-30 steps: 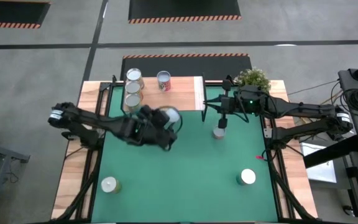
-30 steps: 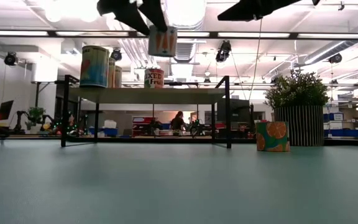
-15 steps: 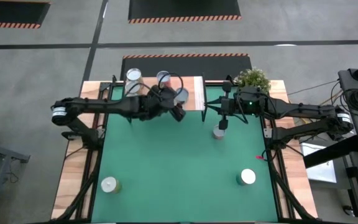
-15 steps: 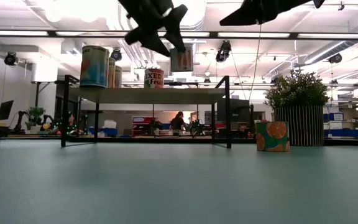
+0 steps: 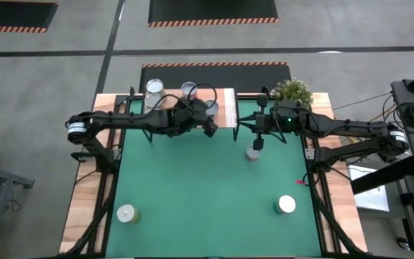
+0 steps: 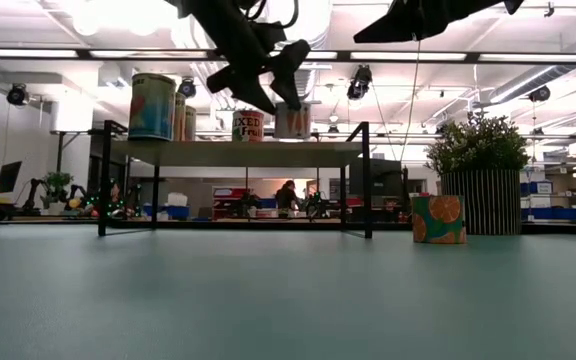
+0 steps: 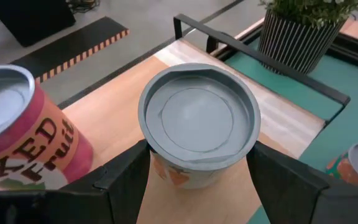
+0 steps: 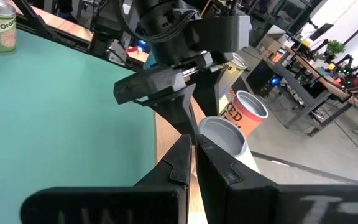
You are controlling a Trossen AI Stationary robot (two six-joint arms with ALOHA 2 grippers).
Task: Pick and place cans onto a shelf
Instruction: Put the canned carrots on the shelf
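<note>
Over the shelf's right end, close to its pale strip, the left gripper held a grey-topped can clamped between its fingers, one on each side of the body just under the rim. From the low view the can looked to be at or just above the shelf board; contact could not be told. Beside it stood a red mixed-fruit can, with more cans toward the shelf's left end.

On the green mat of the table waited three others: an orange-labelled can near the far right, a white-topped can near the front right, and a pale can at the front left corner. A potted plant sat at the far right corner.

The right gripper hung above the orange-labelled can with its jaws together, holding nothing.

The can looked rigid and probably moderately heavy if full; its smooth label and metal wall could slip, so a firm squeeze on the mid-body seemed the sound hold, keeping it upright.
</note>
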